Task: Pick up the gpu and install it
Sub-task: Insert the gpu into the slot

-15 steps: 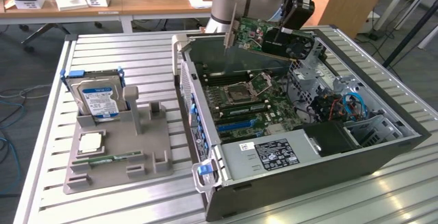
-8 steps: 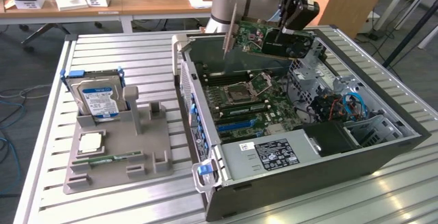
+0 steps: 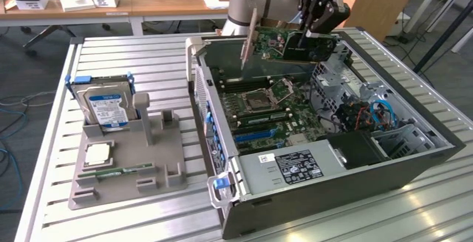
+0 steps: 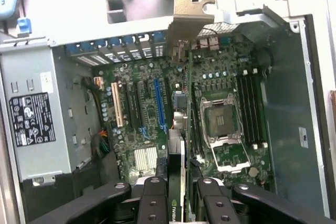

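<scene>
hand point(image 3: 316, 26) clamped on gpu point(image 3: 302, 48), edge-down above motherboard point(image 4: 210, 77), long axis parallel to blue slot point(image 4: 157, 102), slightly off to its side

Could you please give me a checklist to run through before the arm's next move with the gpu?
1. The gripper is closed on the gpu: ok.
2. The gpu is above the open case, clear of the motherboard: ok.
3. The blue slot is free: ok.
4. Card edge lined up with that slot: cannot tell.
5. The hard drive sits on the grey holder, outside the case: ok.
</scene>
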